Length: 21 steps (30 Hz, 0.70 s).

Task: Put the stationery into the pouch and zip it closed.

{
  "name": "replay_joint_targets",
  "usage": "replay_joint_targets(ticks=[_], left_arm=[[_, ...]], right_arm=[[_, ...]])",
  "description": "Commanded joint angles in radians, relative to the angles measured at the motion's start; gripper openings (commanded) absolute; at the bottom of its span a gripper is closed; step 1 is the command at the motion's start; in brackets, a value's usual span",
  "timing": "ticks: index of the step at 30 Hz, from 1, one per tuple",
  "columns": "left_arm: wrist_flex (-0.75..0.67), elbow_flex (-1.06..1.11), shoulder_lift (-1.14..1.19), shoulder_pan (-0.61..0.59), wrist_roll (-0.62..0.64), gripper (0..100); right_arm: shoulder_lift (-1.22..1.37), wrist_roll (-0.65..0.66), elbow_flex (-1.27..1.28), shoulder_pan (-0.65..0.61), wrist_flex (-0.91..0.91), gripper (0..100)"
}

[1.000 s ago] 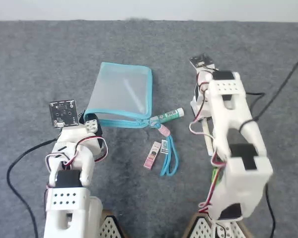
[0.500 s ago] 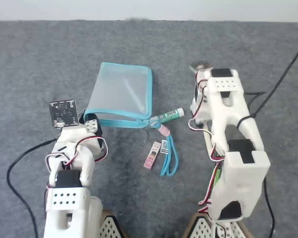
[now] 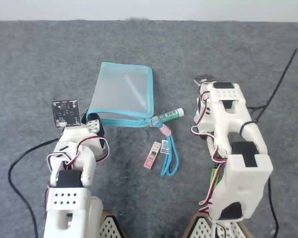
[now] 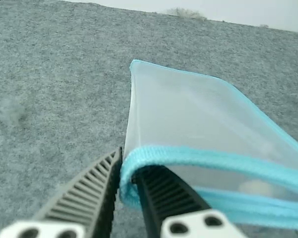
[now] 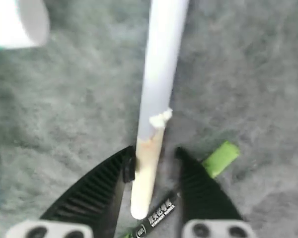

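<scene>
The mesh pouch (image 3: 124, 95) with teal trim lies at the centre back of the grey mat, its zipper edge facing the arms. My left gripper (image 3: 92, 124) is shut on the pouch's near left corner; in the left wrist view its fingers (image 4: 156, 191) pinch the teal rim (image 4: 188, 157). My right gripper (image 5: 156, 153) is open and low over the mat, with a pale stick (image 5: 161, 64) lying between its fingers. Beside that stick lies a green and black pen (image 5: 216, 158). A green and white glue stick (image 3: 171, 115) rests by the pouch's zipper end.
A pink zipper pull (image 3: 164, 130) trails a blue strap loop (image 3: 170, 159) toward the front. Beside it lie a small pink item (image 3: 151, 155) and a small white one (image 3: 164, 147). The right arm's body (image 3: 233, 144) covers the mat on the right.
The right arm's wrist has pulled back toward the front and dropped lower over the pale stick. The left arm has hardly shifted and keeps its hold on the pouch.
</scene>
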Motion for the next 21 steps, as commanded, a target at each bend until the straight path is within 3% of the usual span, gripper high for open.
replay_joint_targets(ticks=[1,6,12,21], left_arm=[[-0.032,-0.042,-0.003,0.003,0.014,1],[-0.032,-0.042,-0.003,0.003,0.015,1],[-0.037,-0.042,-0.002,0.002,0.017,1],[-0.038,-0.042,-0.002,-0.003,0.015,1]], right_arm=[[-0.016,0.043,0.023,-0.002,0.021,0.7],[-0.205,0.066,0.041,-0.004,0.130,0.7],[-0.644,0.094,0.238,-0.067,0.188,0.7],[-1.262,0.163,0.410,-0.449,0.390,0.6]])
